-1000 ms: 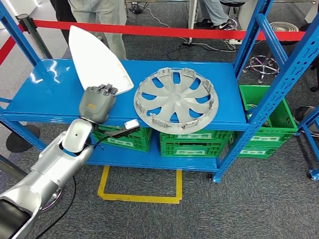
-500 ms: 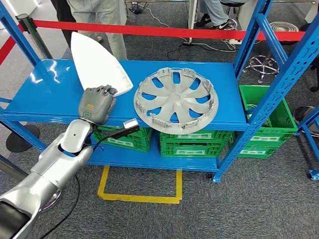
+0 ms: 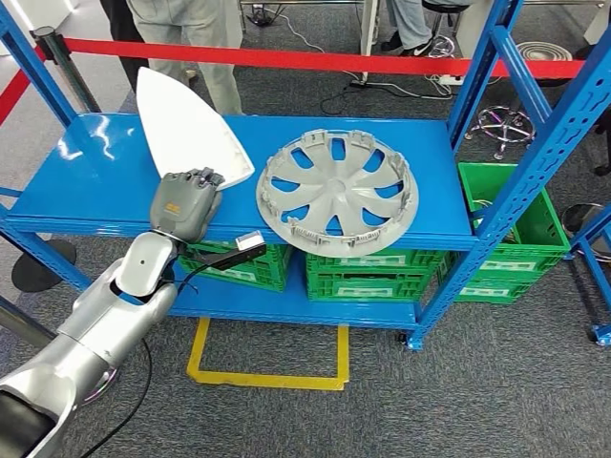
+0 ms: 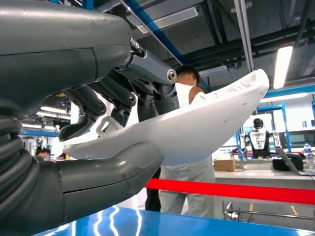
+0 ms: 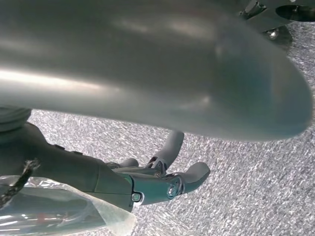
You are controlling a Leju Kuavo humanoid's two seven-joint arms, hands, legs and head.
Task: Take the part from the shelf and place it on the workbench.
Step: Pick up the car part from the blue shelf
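A white pointed shell part (image 3: 189, 126) stands tilted above the blue shelf (image 3: 86, 196), its tip toward the back left. My left hand (image 3: 185, 202) grips its near edge. In the left wrist view the thumb (image 4: 111, 169) lies under the white part (image 4: 208, 125) and the darker fingers (image 4: 122, 98) close over it. A grey wheel cover (image 3: 337, 191) lies flat on the shelf to the right of the hand. My right hand (image 5: 156, 182) hangs over the grey floor with its fingers apart and nothing in them.
Blue uprights (image 3: 544, 153) frame the shelf. Green crates (image 3: 368, 275) sit on the lower level and at the right. A red barrier tape (image 3: 325, 61) runs behind the shelf, with people's legs (image 3: 195, 29) beyond it. Yellow floor marking (image 3: 266, 380) lies below.
My left hand has drawn back slightly toward me with the white part, whose far tip has sunk a little toward the shelf. The wheel cover has not moved.
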